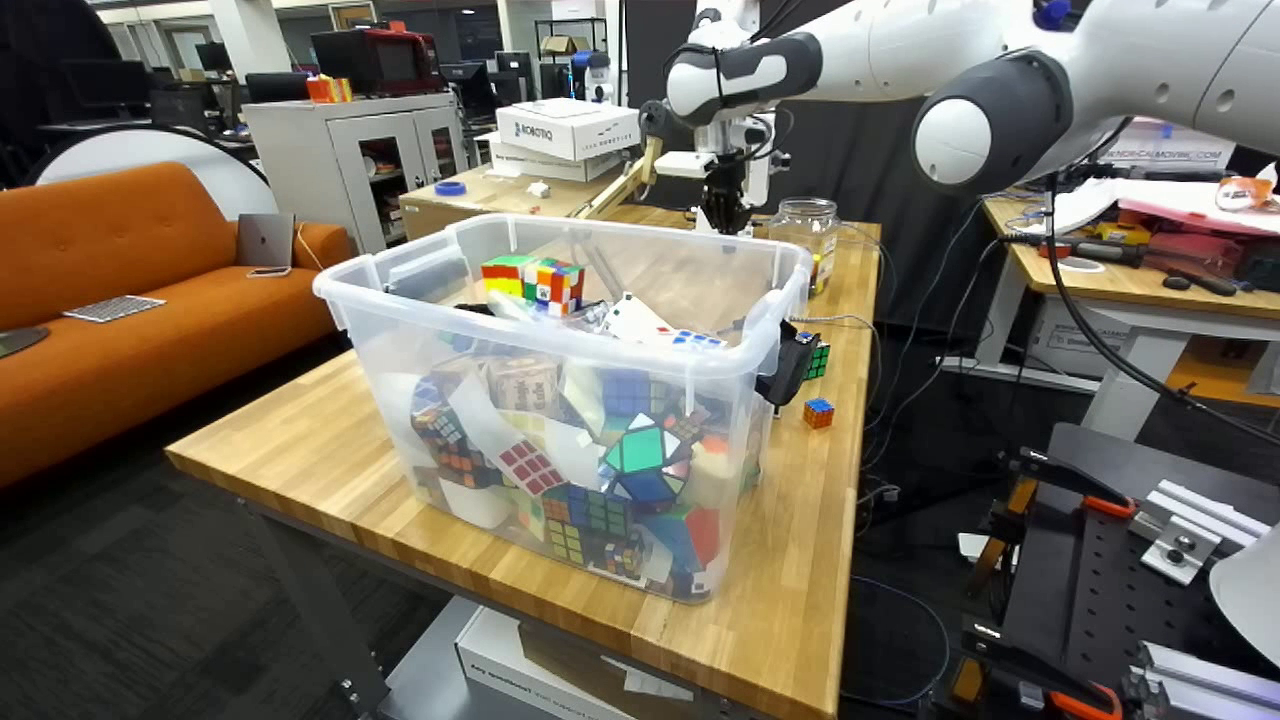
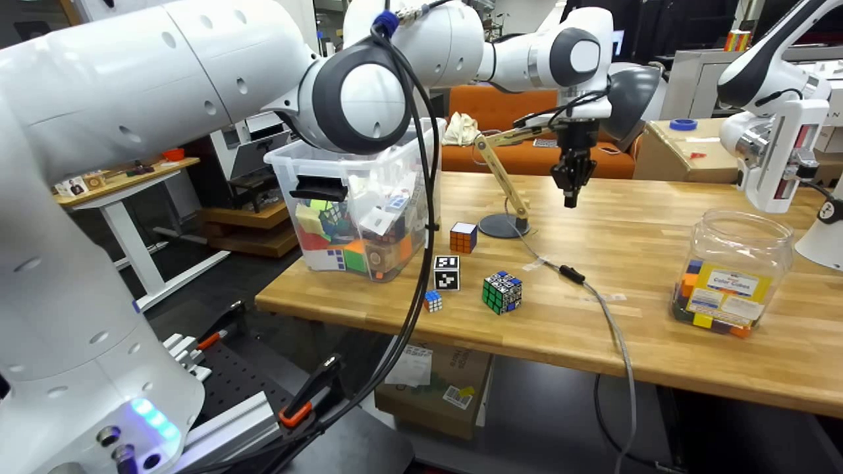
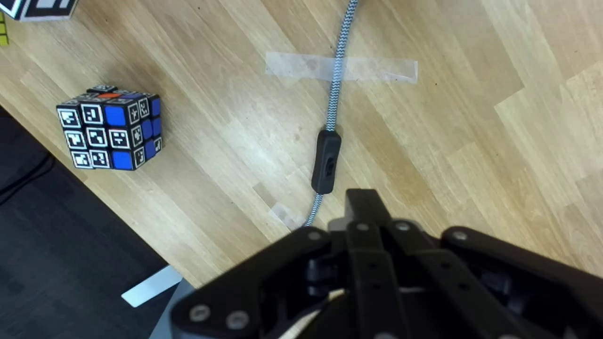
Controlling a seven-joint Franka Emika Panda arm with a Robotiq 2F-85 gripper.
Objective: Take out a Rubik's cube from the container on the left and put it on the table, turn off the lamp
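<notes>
Tag-faced Rubik's cube (image 3: 109, 129): on butcher-block table (image 3: 447, 155), upper left of wrist view; can't tell if it's the task's cube.
Storage tub (image 1: 550, 335): mid-frame in an exterior view, more cubes inside.
Cord switch (image 3: 326, 162): centre of wrist view.
Gripper (image 2: 570, 197): fingers together, above the table, not touching.
Desk lamp (image 2: 502, 176): off-step likely in hand; next, align tips over switch, press down.

A laptop (image 1: 265, 240) and a keyboard (image 1: 115, 309) are placed on an orange sofa (image 1: 190, 335), and a microwave (image 1: 375, 64) is set atop a cabinet (image 1: 290, 150); coloured blocks (image 2: 703, 320) are held in a clear jar (image 2: 734, 280).
</notes>
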